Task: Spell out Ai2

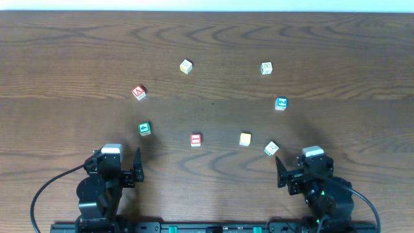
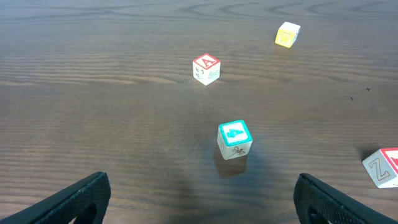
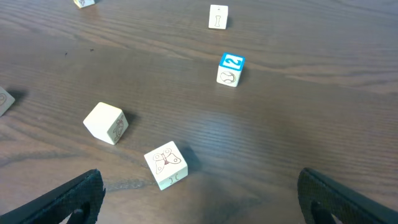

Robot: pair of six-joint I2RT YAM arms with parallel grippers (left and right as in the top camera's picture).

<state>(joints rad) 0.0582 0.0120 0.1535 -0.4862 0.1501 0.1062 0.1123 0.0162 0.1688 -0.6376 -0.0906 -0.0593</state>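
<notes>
A red "A" block (image 1: 138,92) lies left of centre; it shows in the left wrist view (image 2: 206,68). A white "I" block (image 1: 266,68) lies at the back right and shows in the right wrist view (image 3: 218,17). A blue "2" block (image 1: 281,103) lies below it, also in the right wrist view (image 3: 231,68). My left gripper (image 1: 131,169) (image 2: 199,202) is open and empty near the front left. My right gripper (image 1: 284,173) (image 3: 199,199) is open and empty near the front right.
A green block (image 1: 144,129) (image 2: 234,139), a red block (image 1: 196,140) (image 2: 382,167), a plain yellow block (image 1: 244,139) (image 3: 106,122), a butterfly block (image 1: 272,149) (image 3: 165,164) and a yellow block (image 1: 186,66) (image 2: 287,34) lie scattered on the wooden table (image 1: 336,58).
</notes>
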